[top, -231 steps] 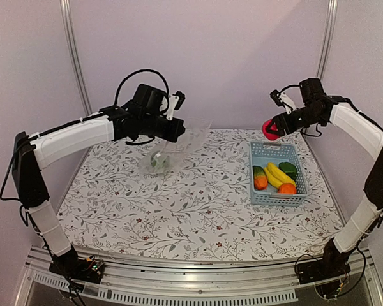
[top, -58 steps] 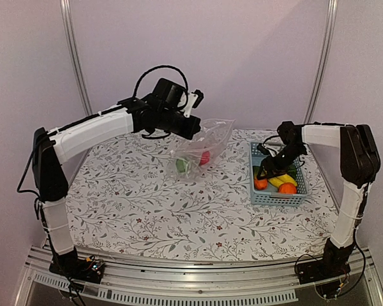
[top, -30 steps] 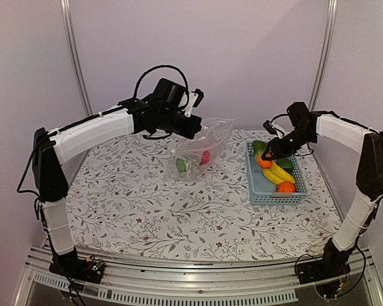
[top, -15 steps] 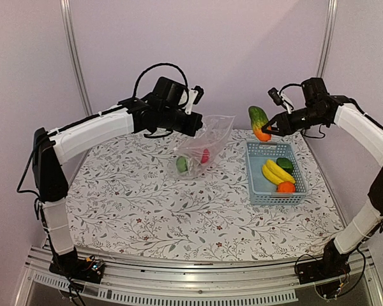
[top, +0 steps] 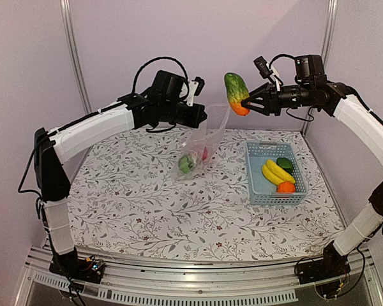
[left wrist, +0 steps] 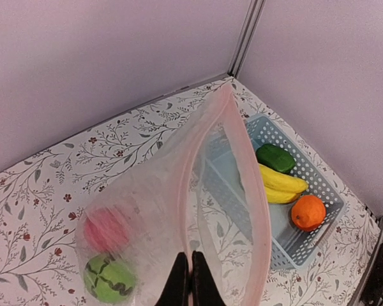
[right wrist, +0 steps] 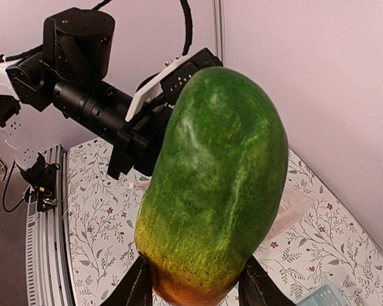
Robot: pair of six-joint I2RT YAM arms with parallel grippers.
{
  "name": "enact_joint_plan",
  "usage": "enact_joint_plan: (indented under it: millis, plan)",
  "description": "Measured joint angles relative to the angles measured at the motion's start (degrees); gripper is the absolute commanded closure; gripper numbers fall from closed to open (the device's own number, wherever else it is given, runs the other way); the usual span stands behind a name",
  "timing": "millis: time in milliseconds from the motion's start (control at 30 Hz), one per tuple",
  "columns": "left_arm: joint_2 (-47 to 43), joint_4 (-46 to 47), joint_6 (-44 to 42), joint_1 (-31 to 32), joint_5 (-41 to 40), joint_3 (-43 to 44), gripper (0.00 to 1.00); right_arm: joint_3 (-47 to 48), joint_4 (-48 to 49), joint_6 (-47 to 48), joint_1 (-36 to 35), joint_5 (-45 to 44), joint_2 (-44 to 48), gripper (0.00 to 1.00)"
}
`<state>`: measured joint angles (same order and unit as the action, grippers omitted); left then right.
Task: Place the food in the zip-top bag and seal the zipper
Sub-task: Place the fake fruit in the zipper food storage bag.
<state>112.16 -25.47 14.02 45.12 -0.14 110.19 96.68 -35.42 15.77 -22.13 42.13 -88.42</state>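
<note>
My left gripper [top: 201,118] is shut on the mouth edge of the clear zip-top bag [top: 199,150] and holds it hanging above the table. In the left wrist view my gripper [left wrist: 190,275] pinches one side of the pinkish zipper [left wrist: 186,210], and the mouth gapes open. A green round fruit [left wrist: 108,278] and a red apple [left wrist: 106,228] lie in the bag's bottom. My right gripper [top: 246,102] is shut on a green-and-orange fruit [top: 235,93], held in the air just right of and above the bag's mouth. It fills the right wrist view [right wrist: 214,185].
A light-blue basket [top: 276,172] stands at the right on the table. It holds yellow bananas [top: 277,174], an orange [top: 285,187] and a dark green piece [top: 286,165]. Metal frame posts [top: 73,57] stand at the back corners.
My right gripper lifted the green-and-orange fruit out of the basket and carried it up and left toward the bag. My left gripper raised the bag, which now hangs more upright.
</note>
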Motion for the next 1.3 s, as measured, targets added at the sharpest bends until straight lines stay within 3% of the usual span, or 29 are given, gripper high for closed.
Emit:
enact_joint_plan:
  millis: [367, 967, 1200, 1300]
  plan:
    - [-0.2, 1.2, 3.5, 0.0, 3.0, 0.1, 0.99, 5.1, 9.1, -4.1, -3.3, -0.2, -8.2, 0.69]
    - [-2.7, 3.0, 5.7, 0.1, 6.0, -0.4, 0.99, -2.9, 21.8, -6.7, -5.3, -3.9, -8.6, 0.65]
    - [-3.0, 3.9, 6.2, 0.1, 5.9, -2.8, 0.99, -4.7, 25.8, -8.0, -5.5, -4.3, -8.8, 0.58]
    - [-3.0, 3.9, 6.2, 0.1, 5.9, -3.2, 0.99, -5.7, 26.6, -8.5, -5.6, -4.6, -9.6, 0.47]
